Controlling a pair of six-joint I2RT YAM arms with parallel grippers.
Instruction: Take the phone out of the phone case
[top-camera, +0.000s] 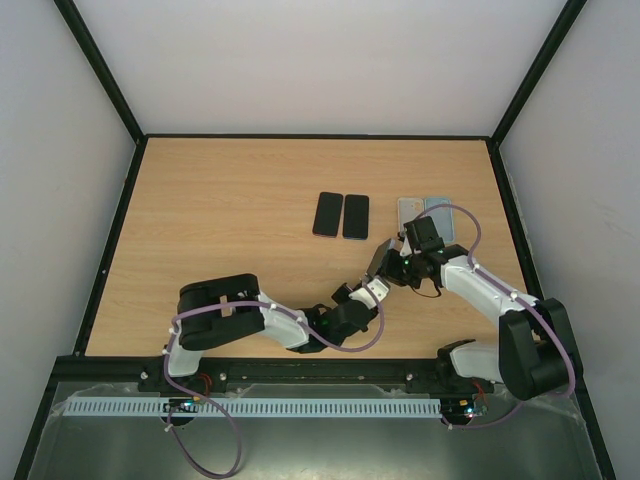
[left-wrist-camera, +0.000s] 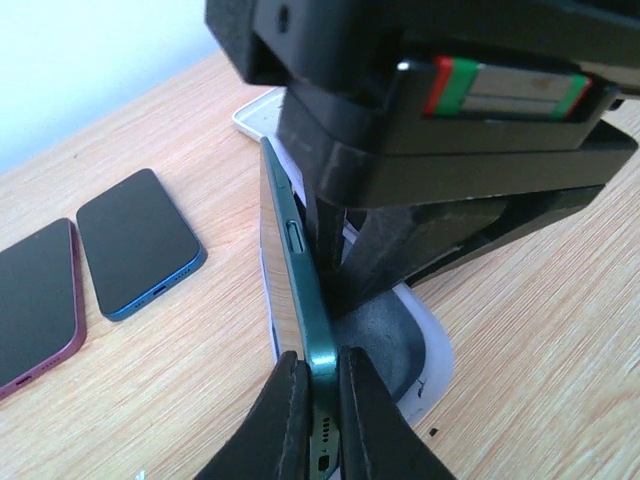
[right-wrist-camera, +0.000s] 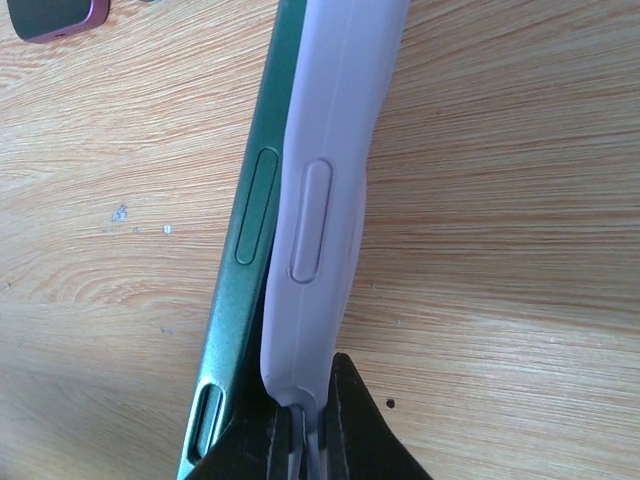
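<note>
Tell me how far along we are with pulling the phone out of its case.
Done: a red phone and a blue phone lie bare on the table. In hand: the left gripper is shut on the green phone, the right gripper on the pale case, and the two are parted along one side. Left: pull them fully apart.

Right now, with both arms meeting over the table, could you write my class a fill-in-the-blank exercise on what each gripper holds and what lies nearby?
1. The left gripper is shut on the ____ phone.
2. The right gripper is shut on the pale phone ____.
3. ____ dark phones lie flat side by side on the table.

Missing words: green; case; two.
</note>
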